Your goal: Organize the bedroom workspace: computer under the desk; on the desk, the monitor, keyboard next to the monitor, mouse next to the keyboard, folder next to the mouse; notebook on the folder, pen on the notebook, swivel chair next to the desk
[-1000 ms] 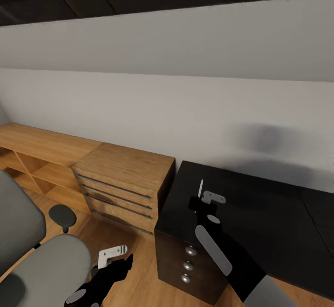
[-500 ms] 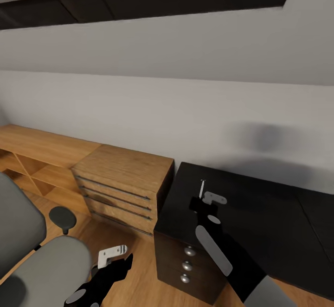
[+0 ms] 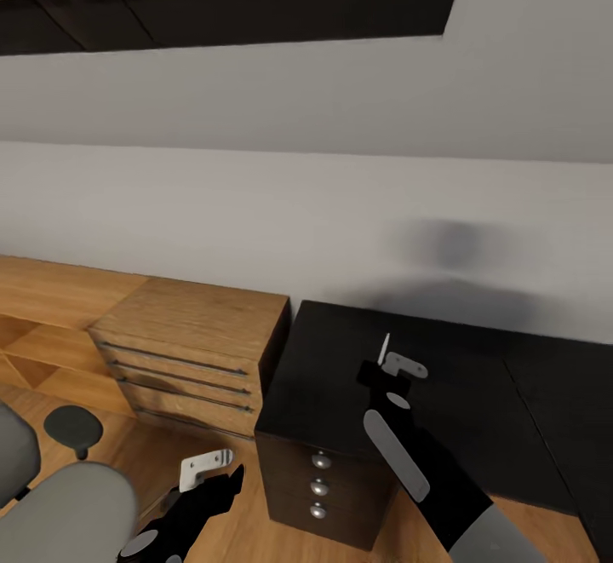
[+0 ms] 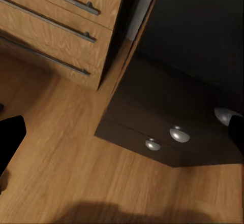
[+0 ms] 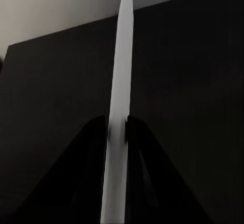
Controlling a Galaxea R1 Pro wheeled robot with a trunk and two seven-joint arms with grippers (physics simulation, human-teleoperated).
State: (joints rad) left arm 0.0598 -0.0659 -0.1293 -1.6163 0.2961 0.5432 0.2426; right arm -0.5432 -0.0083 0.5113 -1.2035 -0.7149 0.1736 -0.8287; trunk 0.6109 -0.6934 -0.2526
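The right gripper (image 3: 385, 369) hangs over the near left part of the black desk (image 3: 460, 376), its jaws clamped on the white pen (image 3: 383, 347), which stands upright out of them; in the right wrist view the pen (image 5: 118, 107) runs up between the two dark fingers (image 5: 91, 148). The left gripper (image 3: 204, 471) is low over the wooden floor (image 3: 247, 503), and whether its jaws are apart I cannot tell. The swivel chair (image 3: 60, 503) is cut off at the near left, with one round armrest (image 3: 72, 422) showing beside the wooden drawers (image 3: 183, 350).

**Quick headcount from my spot**

I count one pen (image 3: 384, 347), one black desk (image 3: 477, 393) with three silver knobs (image 3: 321, 461), one wooden drawer unit (image 3: 183, 350) with four long handles, one grey swivel chair (image 3: 60, 508), plus my two grippers.
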